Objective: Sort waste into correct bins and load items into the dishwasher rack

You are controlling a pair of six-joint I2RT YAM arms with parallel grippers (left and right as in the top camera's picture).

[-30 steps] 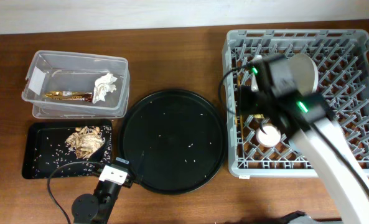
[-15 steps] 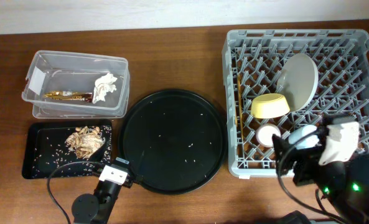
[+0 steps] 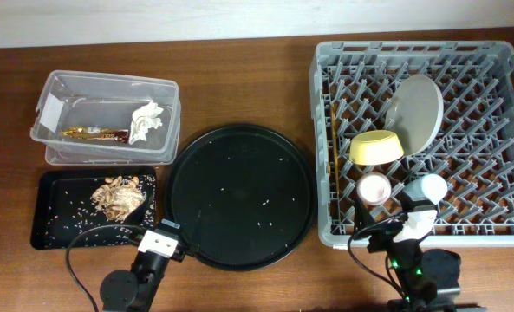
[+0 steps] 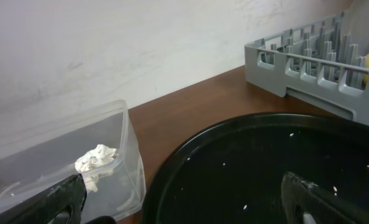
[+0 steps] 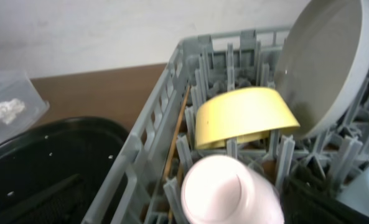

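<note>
Left gripper [image 4: 184, 198] over the large round black tray [image 4: 259, 162], jaws wide, empty. Right gripper [image 5: 184, 204] by the large grey plastic lattice rack's [image 3: 324, 130] near wall, jaws wide, holding nothing. Racked for you: one pale grey round plate [image 3: 414, 108], one small yellow bowl [image 3: 376, 147], one pink cup [image 3: 374, 188], one light blue cup [image 3: 426, 188], and brown wooden chopsticks [image 3: 335, 147].

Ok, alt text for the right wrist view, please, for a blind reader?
Grey dishwasher rack holding a tilted yellow bowl, a pale grey plate standing behind it, a pink cup nearest the camera and wooden chopsticks along its left wall.
</note>
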